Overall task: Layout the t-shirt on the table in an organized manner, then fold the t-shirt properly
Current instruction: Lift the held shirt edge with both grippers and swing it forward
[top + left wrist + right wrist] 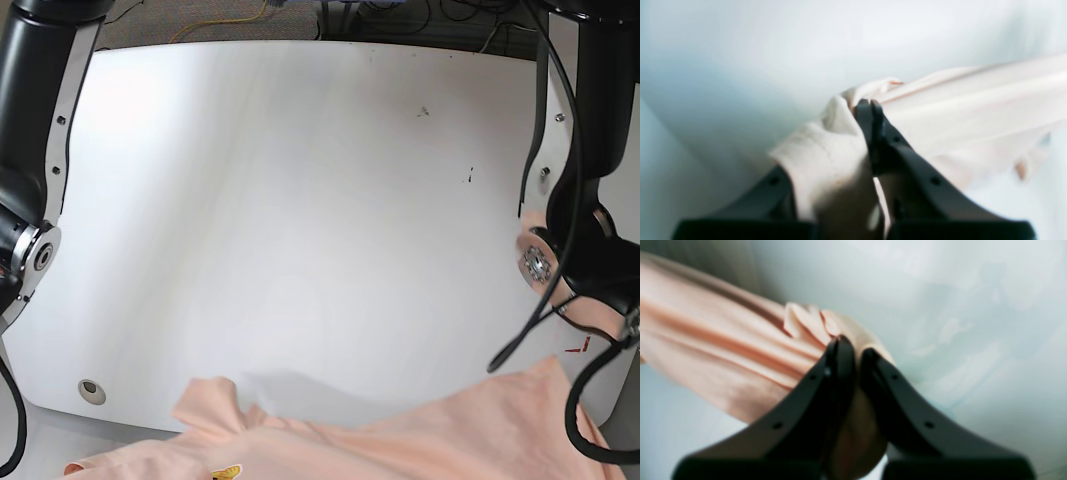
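The peach t-shirt (400, 440) hangs stretched along the near edge of the white table (300, 200), with a bit of yellow print (226, 472) showing at the bottom. In the left wrist view my left gripper (870, 105) is shut on a bunched edge of the t-shirt (973, 113), and cloth drapes over one finger. In the right wrist view my right gripper (853, 346) pinches a gathered fold of the t-shirt (723, 350), which runs off to the left. Neither gripper's tips show in the base view.
Both arms' dark links stand at the table's sides, one arm (35, 120) at the left and the other arm (585, 200) at the right. A round grommet hole (91, 389) sits near the front left corner. Red marks (578, 347) and dark specks (467, 177) lie at the right.
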`<state>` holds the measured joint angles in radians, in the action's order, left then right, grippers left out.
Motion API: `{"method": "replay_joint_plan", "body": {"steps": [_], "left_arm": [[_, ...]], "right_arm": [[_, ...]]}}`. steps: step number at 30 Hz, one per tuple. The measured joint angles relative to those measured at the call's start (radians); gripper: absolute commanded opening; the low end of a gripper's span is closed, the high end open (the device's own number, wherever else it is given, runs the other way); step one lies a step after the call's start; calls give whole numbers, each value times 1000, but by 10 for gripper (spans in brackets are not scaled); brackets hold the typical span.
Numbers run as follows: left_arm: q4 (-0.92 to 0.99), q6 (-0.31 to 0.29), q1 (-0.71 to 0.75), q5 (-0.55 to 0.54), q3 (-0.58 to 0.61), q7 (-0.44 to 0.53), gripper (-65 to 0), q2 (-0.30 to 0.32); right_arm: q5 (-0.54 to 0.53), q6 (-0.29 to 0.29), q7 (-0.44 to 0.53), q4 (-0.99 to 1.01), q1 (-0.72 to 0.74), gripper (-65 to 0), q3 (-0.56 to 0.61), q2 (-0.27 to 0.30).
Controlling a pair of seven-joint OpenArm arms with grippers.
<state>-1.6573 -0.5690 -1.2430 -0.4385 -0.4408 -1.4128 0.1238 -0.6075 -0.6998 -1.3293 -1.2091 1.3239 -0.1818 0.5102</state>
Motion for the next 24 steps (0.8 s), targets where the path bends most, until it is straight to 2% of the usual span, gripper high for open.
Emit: {"method": "replay_joint_plan", "body": {"steps": [12, 15, 19, 24], "left_arm": [[230, -3, -212, 16, 6, -6, -650, 21], [272, -4, -253, 16, 5, 27, -650, 31], [293, -4, -273, 20, 3, 66, -650, 38], [297, -4, -267, 24, 3, 67, -650, 37]], "right_arm": [[1, 0, -9, 2, 5, -650, 0, -17], [6, 0, -11, 2, 16, -650, 3, -30], [8, 0, -9, 2, 36, -650, 8, -43], [11, 0, -10, 2, 61, -650, 13, -39]]}}
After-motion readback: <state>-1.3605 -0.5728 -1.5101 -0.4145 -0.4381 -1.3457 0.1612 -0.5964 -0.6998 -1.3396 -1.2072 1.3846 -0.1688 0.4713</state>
